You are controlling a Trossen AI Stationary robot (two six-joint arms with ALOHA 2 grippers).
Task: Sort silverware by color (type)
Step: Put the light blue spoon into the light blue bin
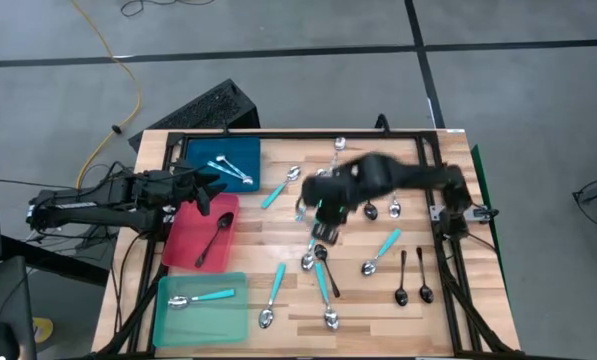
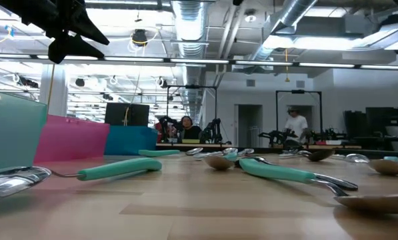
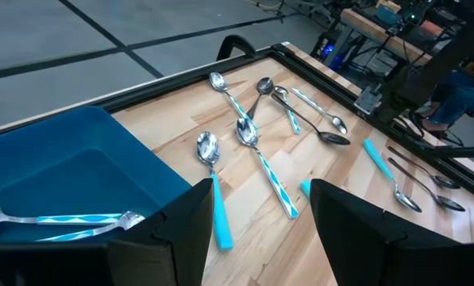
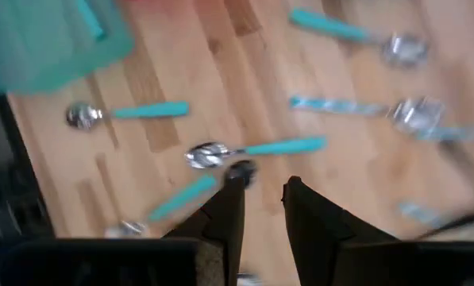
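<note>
1. The right gripper (image 4: 262,184) hovers over the middle of the table. Its fingers stand a little apart and we see nothing between them.
2. Just ahead of it lies a turquoise-handled spoon (image 4: 260,148) in the loose cluster. We judge the step in hand to be the reach for the next pick.
3. The next move calls for choosing one spoon, lowering squarely over its handle and closing.
4. With the high view's top as twelve, most spoons lie from centre towards four o'clock, several black spoons (image 1: 412,280) among them.
5. The teal tray (image 1: 173,322) sits at seven, the red tray (image 1: 183,245) at nine and the blue tray (image 1: 200,152) at eleven.
6. The left gripper (image 3: 256,210) waits half open and empty beside the blue tray.
</note>
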